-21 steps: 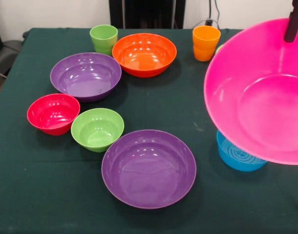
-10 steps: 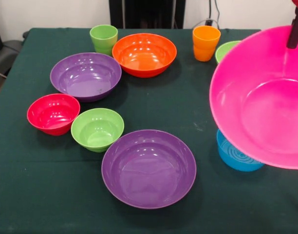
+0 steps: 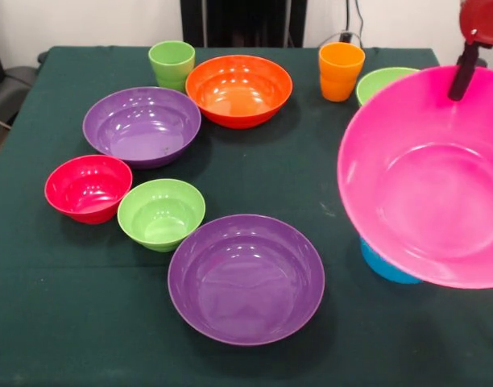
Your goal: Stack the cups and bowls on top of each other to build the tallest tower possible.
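Note:
The huge pink bowl (image 3: 428, 181) hangs tilted above the table's right side, its inside facing the camera. My gripper (image 3: 462, 74) is shut on its far rim, with one dark finger showing inside the bowl. Under the pink bowl's lower edge peeks the small blue bowl (image 3: 383, 268). Behind its top edge sits a large lime green bowl (image 3: 382, 81), mostly hidden. One purple bowl (image 3: 246, 278) lies front centre and another purple bowl (image 3: 142, 125) at the left. The orange bowl (image 3: 239, 89), light green cup (image 3: 171, 63) and orange cup (image 3: 341, 69) stand along the back.
A red bowl (image 3: 88, 187) and a small lime green bowl (image 3: 161, 213) sit side by side at the left, touching. The dark green tablecloth (image 3: 69, 322) covers the table. A black stand (image 3: 242, 20) rises behind the back edge.
The pink bowl has shifted left and a little down with my gripper. More of the large lime green bowl shows behind it, and less of the blue bowl below it.

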